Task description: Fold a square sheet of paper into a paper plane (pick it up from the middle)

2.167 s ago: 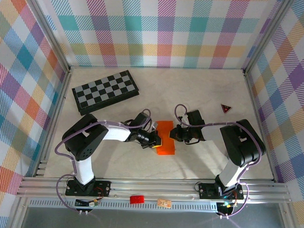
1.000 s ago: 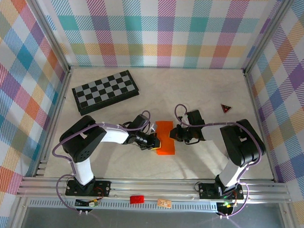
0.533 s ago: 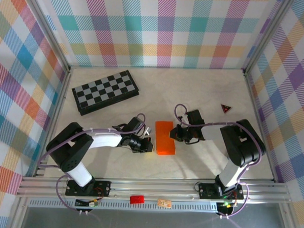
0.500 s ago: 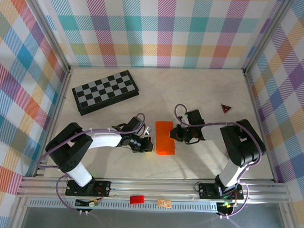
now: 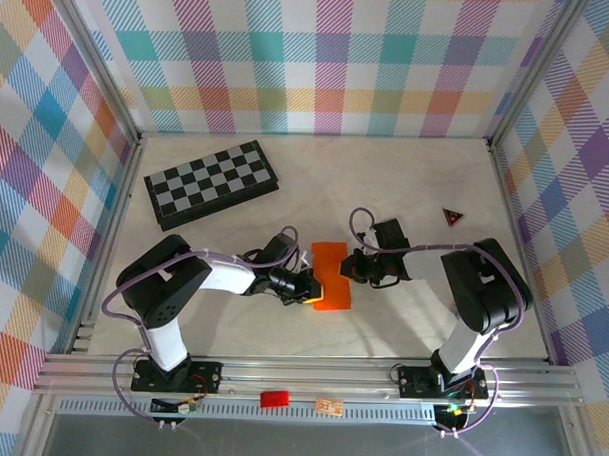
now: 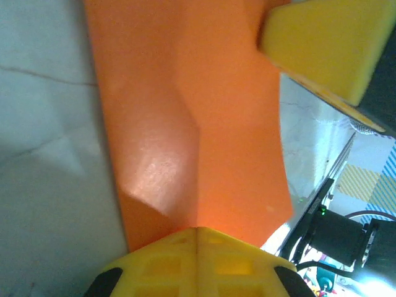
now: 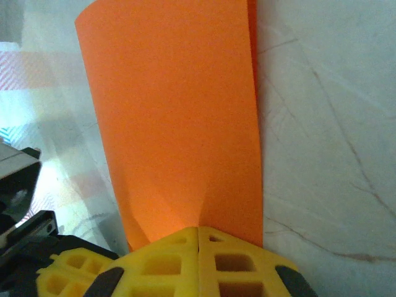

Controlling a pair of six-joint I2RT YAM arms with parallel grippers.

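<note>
Down front, the left hand (image 5: 309, 287) is pinched tight on the near left edge of the square sheet of paper (image 5: 332, 261), a narrow orange rectangle at mid-counter (image 5: 406, 177). The right hand (image 5: 350, 269) is clamped on its right edge, yellow pads together over the paper. Further back, a dark red triangle (image 5: 452, 215) sits off right, and the checkerboard (image 5: 211, 184) is far left.

A checkerboard (image 5: 212, 183) lies back left on the table (image 5: 407, 172); a dark red triangle (image 5: 452, 216) sits right.
</note>
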